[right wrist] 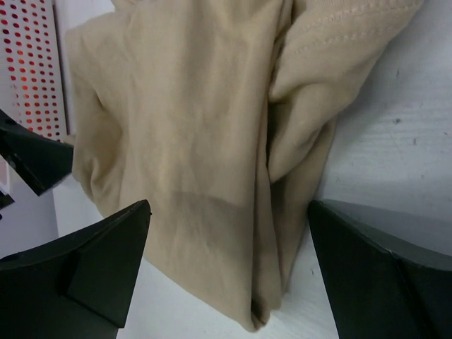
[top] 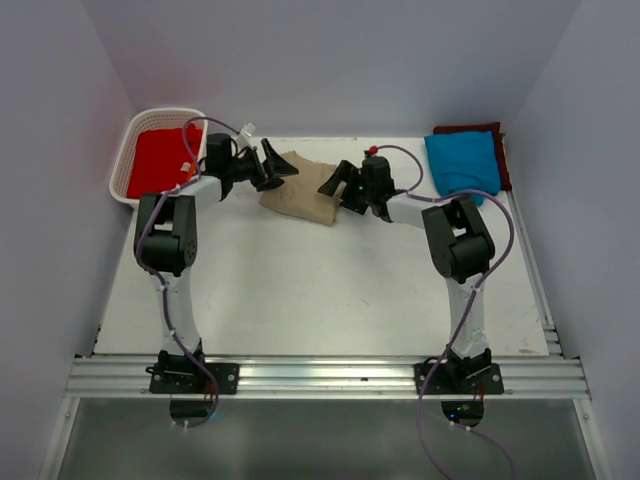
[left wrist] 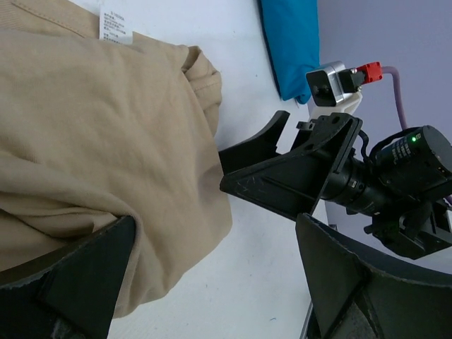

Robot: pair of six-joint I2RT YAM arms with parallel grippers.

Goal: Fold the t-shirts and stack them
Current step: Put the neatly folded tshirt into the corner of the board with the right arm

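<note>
Count: four t-shirts, one basket, two grippers.

Far left: white plastic lattice basket [top: 122, 170] with one red cloth t-shirt [top: 160, 160] lying in it.

Left gripper [top: 280, 165]: jaws wide, holding nothing, at the far-left end of the one tan cloth t-shirt [top: 305, 195].

The tan one lies crumpled on the white table [top: 300, 290], far side, mid-width. Its long axis runs diagonally, far-left to near-right. White care label [left wrist: 115, 27] shows.

Right gripper [top: 333, 187]: jaws wide, empty, at its near-right end.

Far right: one bright blue folded t-shirt [top: 460, 165] on one dark maroon t-shirt [top: 495, 130]. Blue's long axis runs near-to-far.
</note>
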